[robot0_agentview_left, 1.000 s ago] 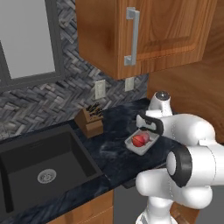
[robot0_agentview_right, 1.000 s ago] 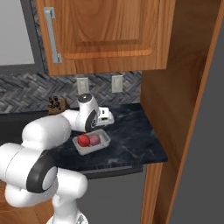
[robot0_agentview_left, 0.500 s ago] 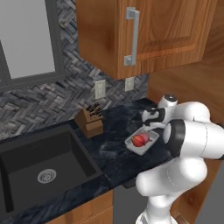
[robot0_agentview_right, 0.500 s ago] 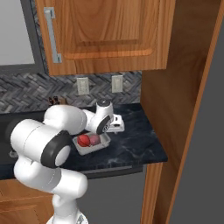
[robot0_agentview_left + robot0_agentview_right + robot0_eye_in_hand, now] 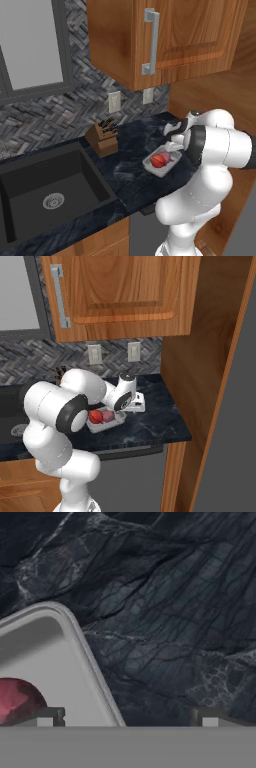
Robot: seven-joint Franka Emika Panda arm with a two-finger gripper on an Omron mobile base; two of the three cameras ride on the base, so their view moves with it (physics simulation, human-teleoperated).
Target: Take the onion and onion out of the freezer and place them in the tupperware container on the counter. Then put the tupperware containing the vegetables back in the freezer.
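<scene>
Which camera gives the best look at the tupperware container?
The left base view: the tupperware sits unblocked on the counter with both onions inside. In the right base view the arm covers part of it. The hand view catches one corner.

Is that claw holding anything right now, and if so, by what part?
Nothing is held. The claw is open, its tips apart above the counter, straddling the tupperware container's rim.

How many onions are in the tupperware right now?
2. Both lie side by side in the tupperware container on the counter: the red-orange onion and the maroon-purple onion touching it, on the side nearer the fingers.
</scene>
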